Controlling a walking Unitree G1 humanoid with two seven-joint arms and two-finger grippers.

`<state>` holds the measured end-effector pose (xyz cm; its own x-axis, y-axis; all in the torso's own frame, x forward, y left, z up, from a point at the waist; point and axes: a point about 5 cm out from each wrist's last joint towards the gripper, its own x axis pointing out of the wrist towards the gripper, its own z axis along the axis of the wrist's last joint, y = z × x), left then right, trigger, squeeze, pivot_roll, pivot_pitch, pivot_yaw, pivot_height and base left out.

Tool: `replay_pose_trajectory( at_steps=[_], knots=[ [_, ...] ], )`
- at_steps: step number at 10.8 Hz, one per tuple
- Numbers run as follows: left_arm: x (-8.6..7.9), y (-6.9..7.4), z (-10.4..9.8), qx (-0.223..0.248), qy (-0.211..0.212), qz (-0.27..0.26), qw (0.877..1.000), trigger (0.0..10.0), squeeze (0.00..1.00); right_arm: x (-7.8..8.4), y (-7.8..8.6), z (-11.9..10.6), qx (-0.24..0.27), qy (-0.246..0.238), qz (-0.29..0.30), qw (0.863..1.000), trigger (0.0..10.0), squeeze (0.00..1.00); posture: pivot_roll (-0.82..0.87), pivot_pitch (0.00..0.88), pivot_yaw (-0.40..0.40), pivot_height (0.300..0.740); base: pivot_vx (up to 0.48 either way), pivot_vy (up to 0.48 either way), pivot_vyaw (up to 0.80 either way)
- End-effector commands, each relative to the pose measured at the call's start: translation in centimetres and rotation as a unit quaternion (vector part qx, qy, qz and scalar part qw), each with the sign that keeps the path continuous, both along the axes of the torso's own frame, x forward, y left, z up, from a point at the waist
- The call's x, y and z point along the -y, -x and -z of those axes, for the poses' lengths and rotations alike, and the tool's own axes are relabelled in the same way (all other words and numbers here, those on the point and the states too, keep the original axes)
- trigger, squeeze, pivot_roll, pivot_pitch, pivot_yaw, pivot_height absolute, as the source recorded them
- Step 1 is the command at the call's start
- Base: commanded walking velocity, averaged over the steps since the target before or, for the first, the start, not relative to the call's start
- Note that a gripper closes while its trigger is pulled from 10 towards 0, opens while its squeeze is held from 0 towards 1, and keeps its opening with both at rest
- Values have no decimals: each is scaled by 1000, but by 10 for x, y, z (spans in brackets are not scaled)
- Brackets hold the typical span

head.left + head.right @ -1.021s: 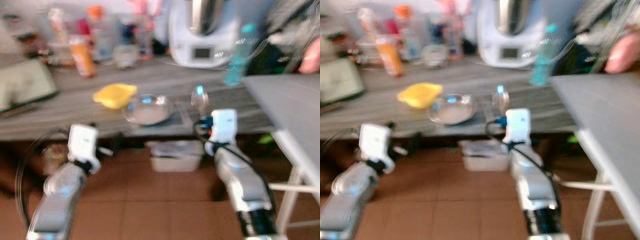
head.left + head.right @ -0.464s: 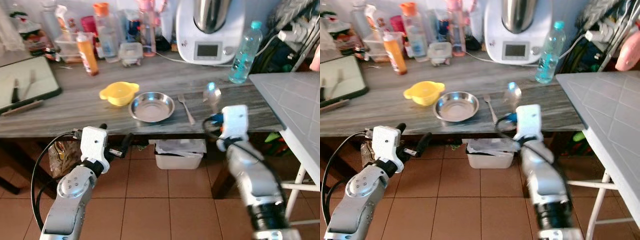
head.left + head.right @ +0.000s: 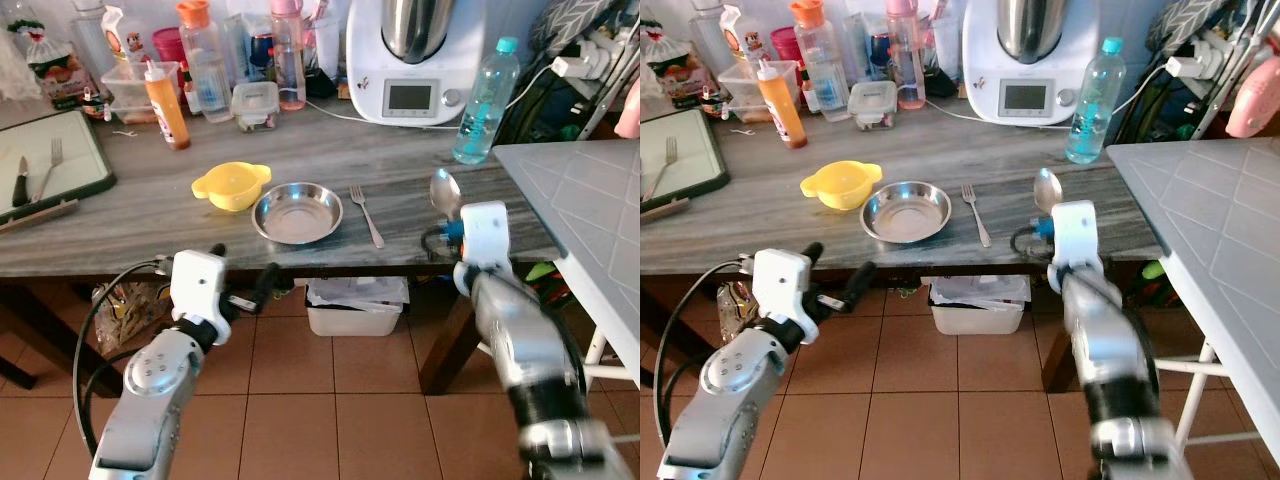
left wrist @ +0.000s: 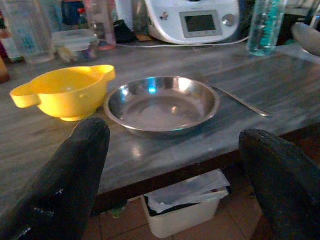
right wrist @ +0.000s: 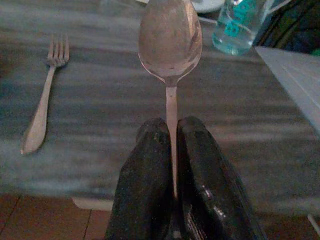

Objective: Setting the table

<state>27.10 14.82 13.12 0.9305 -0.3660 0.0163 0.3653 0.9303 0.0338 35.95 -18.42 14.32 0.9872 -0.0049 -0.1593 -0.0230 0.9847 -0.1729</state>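
Right gripper (image 5: 172,165): jaws pinch the spoon (image 5: 170,42) handle, above the table (image 3: 120,215) edge.
Left gripper (image 4: 170,175): jaws spread, facing the steel plate (image 4: 162,104).

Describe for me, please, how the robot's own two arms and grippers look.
Both arms are rounded silver tubes, each topped by a white boxy wrist module. The left gripper has two long black fingers, and a black cable loops beside its arm. The right gripper has matte black fingers; black cabling and a blue connector sit at its wrist.

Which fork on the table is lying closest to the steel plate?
The fork just right of the steel plate, between it and the spoon the right gripper holds. The other fork lies on the tray at the far left.
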Motion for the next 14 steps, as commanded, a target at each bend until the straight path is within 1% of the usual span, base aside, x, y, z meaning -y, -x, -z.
replay_pose_trajectory(
  at_steps=[1,2,4,6,9,10,11,13,14],
  knots=[
    [-1,2,-3,2,-2,0,1000,10000,0,0,-5,-4,3,-5,-6,1000,10000,0,37,78,26,740,0,0,0],
    [-3,5,-2,-2,-3,-1,1000,10000,0,-3,-17,-7,-11,-4,-16,1000,10000,0,46,97,20,740,0,0,0],
    [-3,11,-1,-10,-4,1,1000,10000,0,-8,-25,-6,-27,-9,-24,999,10000,0,55,118,18,740,0,0,0],
    [-2,15,-1,-15,-5,7,1000,10000,0,-13,-32,-5,-37,-33,-18,999,10000,0,65,139,22,740,0,0,0],
    [-4,19,-4,-18,-8,11,1000,10000,0,-23,-35,1,-52,-46,-25,997,10000,0,82,155,20,740,0,0,0],
    [-3,20,-5,-19,-7,12,1000,10000,0,-29,-37,0,-48,-46,-32,997,10000,0,85,157,17,740,0,0,0],
    [-2,20,-6,-17,-1,11,1000,10000,0,-34,-39,-7,-28,-37,-41,998,10000,0,85,154,14,740,0,0,0],
    [-2,17,-10,-13,2,5,1000,10000,0,-27,-37,-17,32,-39,-33,998,10000,0,77,137,19,740,0,0,0],
    [-4,15,-12,-9,2,3,1000,10000,0,-21,-33,-19,52,-39,-28,997,10000,0,71,127,24,740,0,0,0]
  ],
)
